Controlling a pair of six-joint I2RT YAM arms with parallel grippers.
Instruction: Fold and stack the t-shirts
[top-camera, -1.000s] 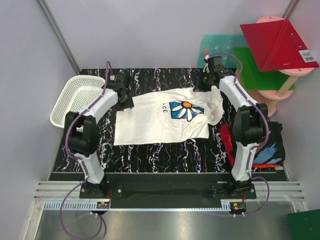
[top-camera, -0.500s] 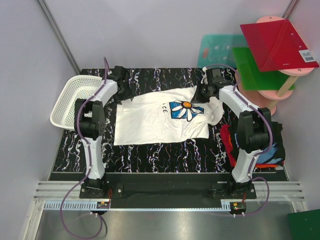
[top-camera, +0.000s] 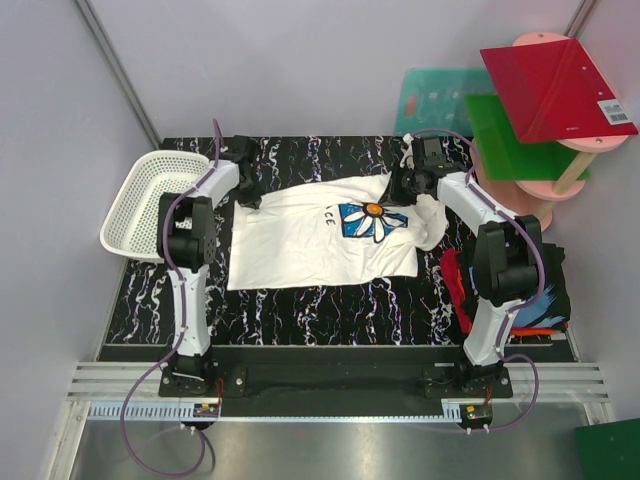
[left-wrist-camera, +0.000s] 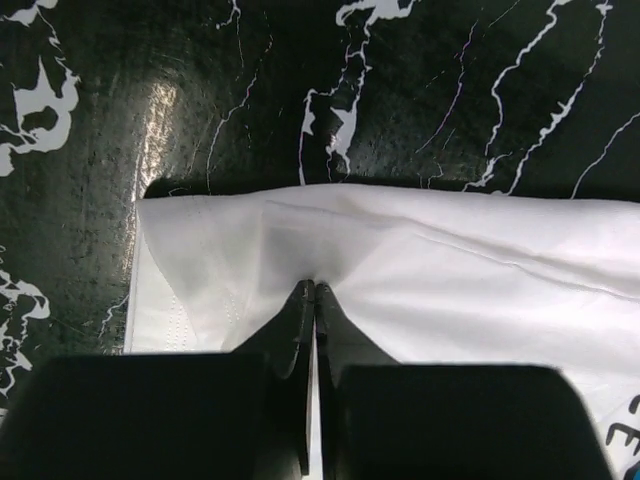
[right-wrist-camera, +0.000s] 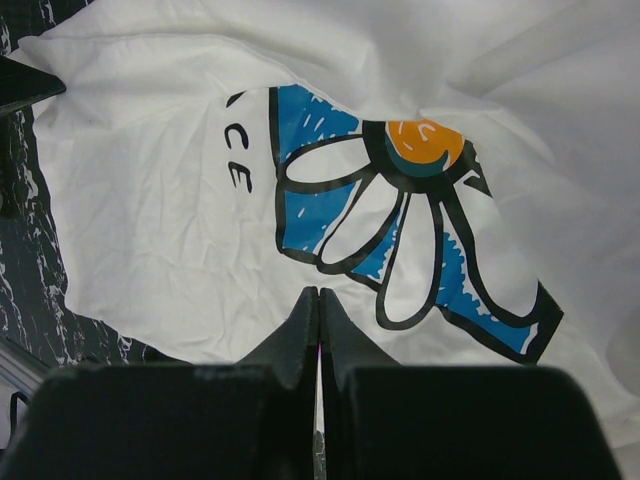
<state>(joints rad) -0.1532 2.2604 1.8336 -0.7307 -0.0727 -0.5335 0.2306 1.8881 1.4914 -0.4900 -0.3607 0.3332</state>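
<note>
Barely begun: white tee (top-camera: 320, 240) lies flat on the desk (top-camera: 330, 305), left gripper (left-wrist-camera: 310, 288) clamped on its far edge, right gripper (right-wrist-camera: 318, 293) closed over it, other tees (top-camera: 545, 295) heaped aside.

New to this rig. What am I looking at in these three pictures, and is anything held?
Two robot arms are bolted at the near edge of a table. One picture looks down from above; the other two come from cameras on each wrist, looking past its fingers. A white tee lies spread out, a basket at left, more tees piled at right. The left gripper is shut, pinching the tee's edge. The right gripper is shut too, over the tee; whether it grips cloth is unclear.
</note>
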